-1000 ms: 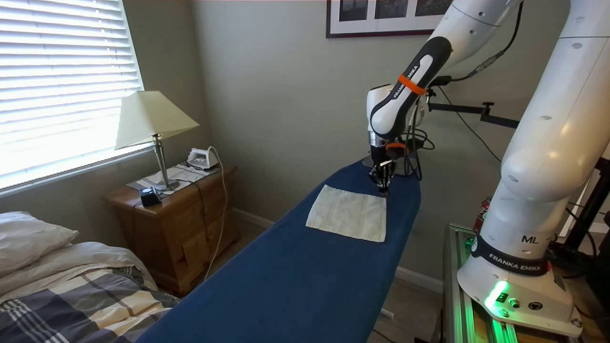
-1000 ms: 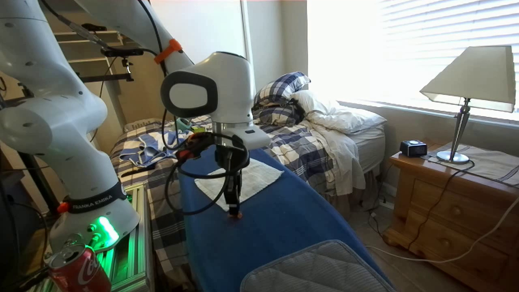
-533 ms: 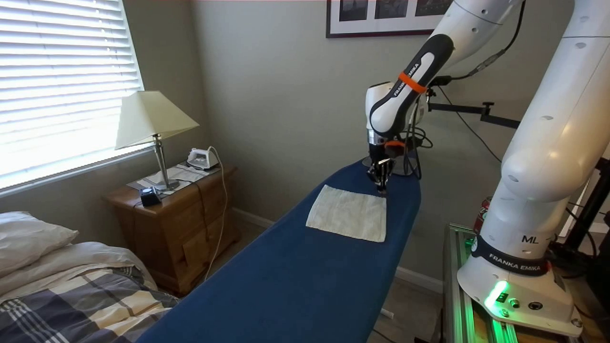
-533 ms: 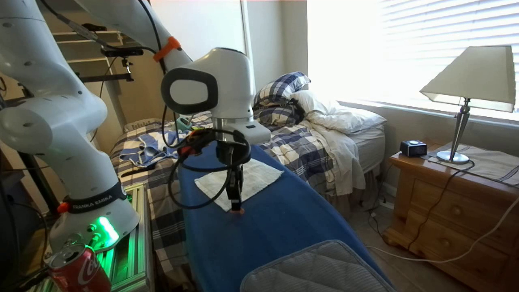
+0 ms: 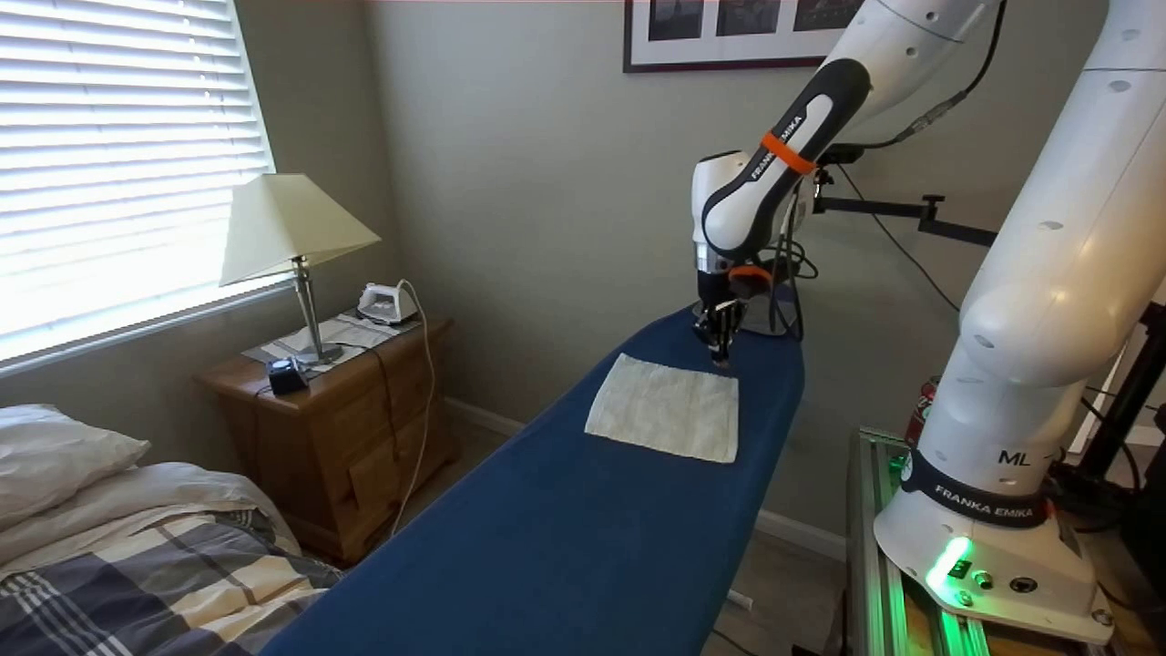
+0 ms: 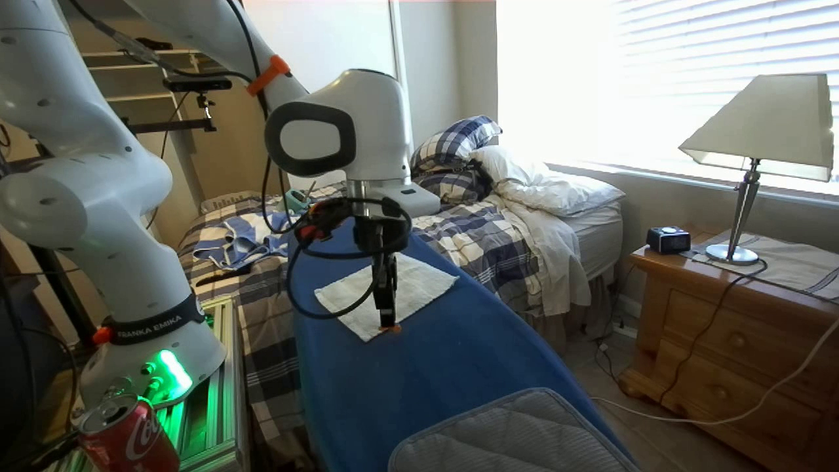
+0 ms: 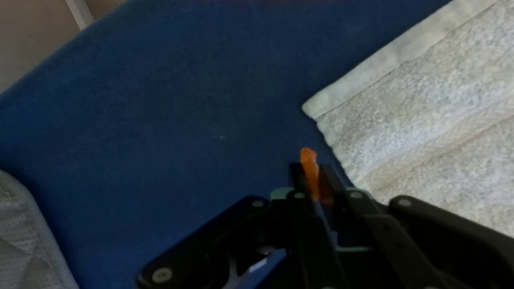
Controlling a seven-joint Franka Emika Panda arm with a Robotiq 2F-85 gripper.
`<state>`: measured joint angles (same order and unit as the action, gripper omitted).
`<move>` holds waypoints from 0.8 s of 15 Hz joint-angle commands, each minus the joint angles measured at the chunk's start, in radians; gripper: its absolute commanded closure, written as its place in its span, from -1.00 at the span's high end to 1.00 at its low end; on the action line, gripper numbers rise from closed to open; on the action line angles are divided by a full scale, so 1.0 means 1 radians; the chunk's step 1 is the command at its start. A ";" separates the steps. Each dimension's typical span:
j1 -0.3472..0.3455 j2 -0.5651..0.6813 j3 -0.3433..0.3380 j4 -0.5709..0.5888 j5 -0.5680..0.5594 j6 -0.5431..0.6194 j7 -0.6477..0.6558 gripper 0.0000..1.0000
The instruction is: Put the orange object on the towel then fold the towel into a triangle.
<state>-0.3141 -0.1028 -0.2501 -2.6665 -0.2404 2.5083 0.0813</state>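
Note:
A white towel lies flat and unfolded on the blue board, in both exterior views (image 5: pixel 669 408) (image 6: pixel 426 285) and at the right of the wrist view (image 7: pixel 433 108). My gripper (image 7: pixel 311 172) is shut on a small orange object (image 7: pixel 308 155), whose tip sticks out past the fingertips. The gripper also shows in both exterior views (image 5: pixel 720 355) (image 6: pixel 388 320), pointing down, above the board near the towel's edge. A bit of the orange object (image 6: pixel 396 328) shows at the fingertips. In the wrist view the orange tip is just left of the towel's edge, over blue cloth.
The blue ironing board (image 5: pixel 547 547) narrows at one end. A grey quilted pad (image 6: pixel 511 432) lies on it. A wooden nightstand (image 5: pixel 364 465) with a lamp (image 5: pixel 301 228) and an iron (image 5: pixel 387 303) stands beside it. A loose cable (image 6: pixel 292 288) loops around the gripper.
My gripper has risen a little and shifted slightly toward the towel, carrying the orange object. The towel has not moved.

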 commanded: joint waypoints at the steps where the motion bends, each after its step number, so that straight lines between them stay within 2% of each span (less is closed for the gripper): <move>1: 0.025 -0.036 0.025 0.003 -0.022 -0.029 0.005 -0.67; 12: 0.165 -0.028 0.135 0.017 0.039 -0.032 -0.051 -0.70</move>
<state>-0.1798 -0.1262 -0.1329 -2.6608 -0.2338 2.5027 0.0706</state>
